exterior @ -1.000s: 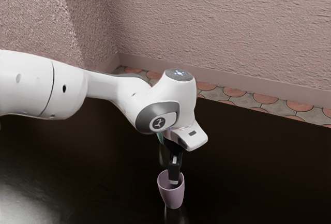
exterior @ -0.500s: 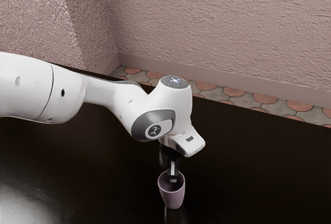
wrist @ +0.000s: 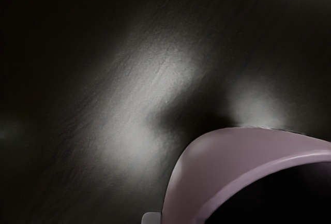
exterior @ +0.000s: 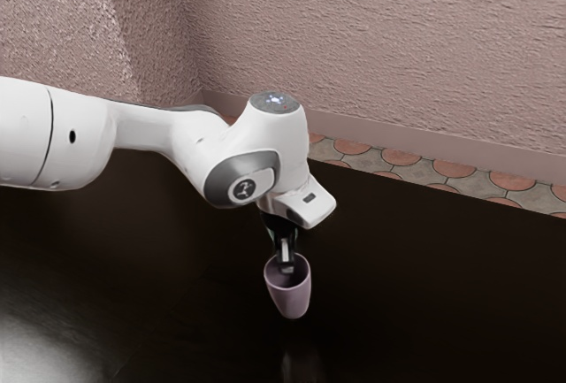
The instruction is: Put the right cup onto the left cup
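Exterior view, clock read about the centre of the view, twelve at the top. The arm (exterior: 80, 140) enters from nine o'clock, and its hand end stands close to the centre. The gripper (exterior: 286, 268) points down at six o'clock. Condition: clamped on the wall of the cup (exterior: 290, 299), with a finger reaching into the mouth. The other finger cannot be made out in this view.

The cup, pinkish mauve, hangs at six o'clock, mouth up and close to upright, with a slight lean in the view, its base toward half past five. It is clear of the table (exterior: 424, 294): a faint reflection lies below the base, apart from it.

Wrist view: the cup's rim and outer wall stand close under the hand, the inside dark. A small grey piece (wrist: 151, 218) sits at the outer wall; whether it is a fingertip cannot be told.

Surroundings, exterior view: the table is black and glossy, with a pale glare at eight o'clock. Tiles (exterior: 451, 169) run beyond its edge from one to three o'clock. A rough pink wall (exterior: 371, 38) rises at twelve to two.
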You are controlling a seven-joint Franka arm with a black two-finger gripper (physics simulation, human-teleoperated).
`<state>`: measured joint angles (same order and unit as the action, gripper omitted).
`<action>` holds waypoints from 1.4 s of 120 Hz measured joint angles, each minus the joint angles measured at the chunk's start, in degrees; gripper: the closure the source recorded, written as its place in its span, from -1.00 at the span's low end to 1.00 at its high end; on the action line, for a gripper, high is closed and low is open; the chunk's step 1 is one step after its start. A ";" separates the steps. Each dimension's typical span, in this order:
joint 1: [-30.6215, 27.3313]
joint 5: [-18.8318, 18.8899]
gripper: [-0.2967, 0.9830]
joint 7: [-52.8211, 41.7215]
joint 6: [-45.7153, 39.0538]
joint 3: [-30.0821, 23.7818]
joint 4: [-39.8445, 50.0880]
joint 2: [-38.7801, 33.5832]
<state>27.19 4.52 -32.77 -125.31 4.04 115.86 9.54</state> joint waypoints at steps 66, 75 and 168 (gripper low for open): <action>-2.47 2.10 0.69 -3.66 12.98 8.79 -20.88 4.43; -2.73 2.69 0.69 -4.69 14.28 9.67 -23.03 5.78; -3.10 3.03 0.69 -17.33 12.33 11.13 -33.94 16.79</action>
<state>24.09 7.55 -50.09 -112.97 15.17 81.92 26.33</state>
